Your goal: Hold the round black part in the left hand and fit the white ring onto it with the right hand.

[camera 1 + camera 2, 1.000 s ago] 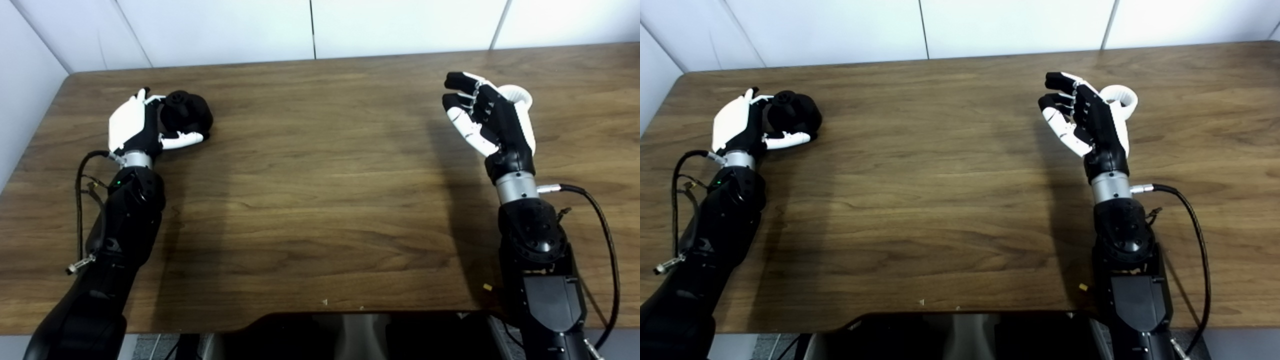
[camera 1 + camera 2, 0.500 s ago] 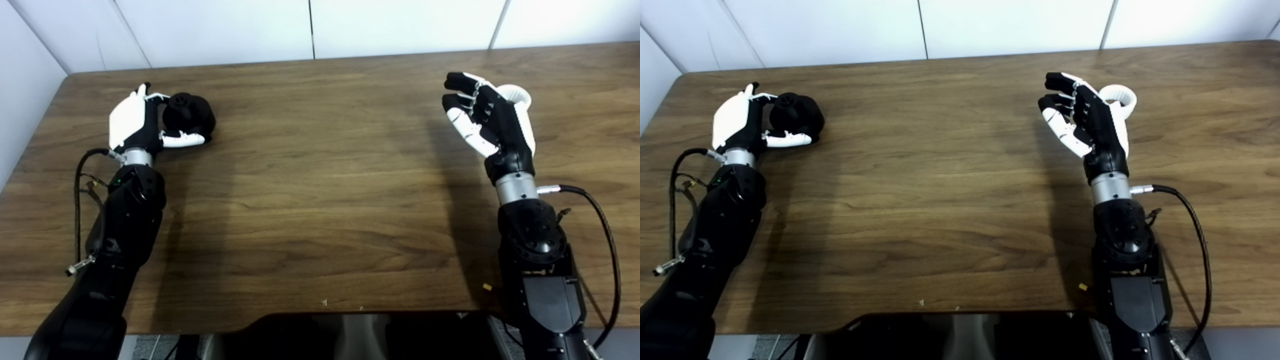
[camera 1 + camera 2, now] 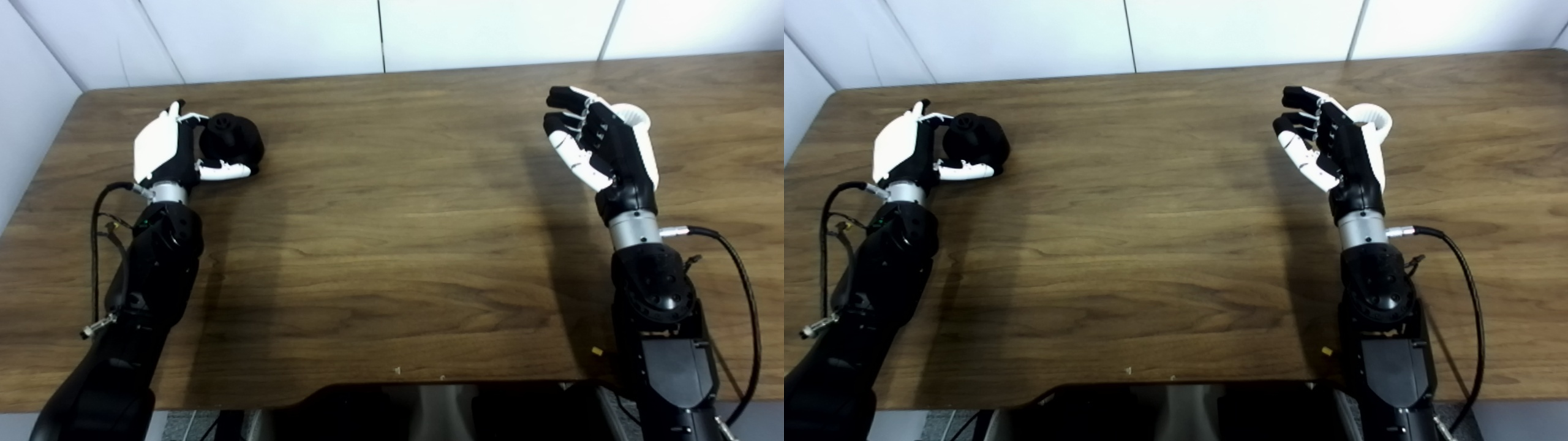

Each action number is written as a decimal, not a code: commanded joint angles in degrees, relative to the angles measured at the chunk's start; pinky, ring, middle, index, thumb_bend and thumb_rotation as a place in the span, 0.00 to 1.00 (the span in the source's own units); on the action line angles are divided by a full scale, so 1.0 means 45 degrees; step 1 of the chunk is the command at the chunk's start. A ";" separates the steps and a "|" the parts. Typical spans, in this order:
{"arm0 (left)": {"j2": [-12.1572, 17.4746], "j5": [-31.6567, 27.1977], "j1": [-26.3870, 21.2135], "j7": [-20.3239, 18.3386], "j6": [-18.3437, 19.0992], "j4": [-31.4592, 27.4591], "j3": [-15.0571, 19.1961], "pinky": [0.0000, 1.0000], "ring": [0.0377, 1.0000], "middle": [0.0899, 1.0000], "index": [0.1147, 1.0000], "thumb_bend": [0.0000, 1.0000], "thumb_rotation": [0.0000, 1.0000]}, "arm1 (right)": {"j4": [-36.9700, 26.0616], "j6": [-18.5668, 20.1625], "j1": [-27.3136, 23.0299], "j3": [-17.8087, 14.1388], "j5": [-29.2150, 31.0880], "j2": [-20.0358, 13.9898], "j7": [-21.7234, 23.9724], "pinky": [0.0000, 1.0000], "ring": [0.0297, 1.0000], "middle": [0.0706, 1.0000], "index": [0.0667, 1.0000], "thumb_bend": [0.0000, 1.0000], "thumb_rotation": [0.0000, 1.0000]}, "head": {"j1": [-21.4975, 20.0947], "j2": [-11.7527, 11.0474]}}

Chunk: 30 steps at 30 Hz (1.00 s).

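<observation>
Black part (image 3: 231,138) unmoved; right hand (image 3: 597,144) edged slightly up.

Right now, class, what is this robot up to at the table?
The left hand is cupped around the round black part at the far left of the brown wooden table. The right hand hangs open beside the white ring, which lies behind it on the far right. Nothing is fitted yet.

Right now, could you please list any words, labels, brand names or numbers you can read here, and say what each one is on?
None: no readable text shows in either view.
The round black part, white ring, both arms and the wooden table carry no visible markings.
</observation>
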 commanded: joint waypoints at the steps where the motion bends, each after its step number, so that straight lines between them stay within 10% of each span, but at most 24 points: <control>1: 0.0120 -0.0064 -0.0092 -0.0075 -0.0148 -0.0445 0.0018 1.00 1.00 1.00 0.59 0.94 0.24 | -0.0441 -0.0213 -0.0467 -0.0052 -0.0019 -0.0059 -0.0047 0.68 0.72 0.75 0.73 0.56 0.45 | 0.0029 0.0029; 30: -0.0448 -0.0140 0.0796 -0.0662 0.0255 -0.1942 -0.0438 1.00 1.00 1.00 0.59 0.94 0.27 | -0.0361 -0.0172 -0.0631 -0.0109 -0.0025 -0.0041 -0.0104 0.69 0.72 0.75 0.73 0.57 0.44 | 0.0043 0.0027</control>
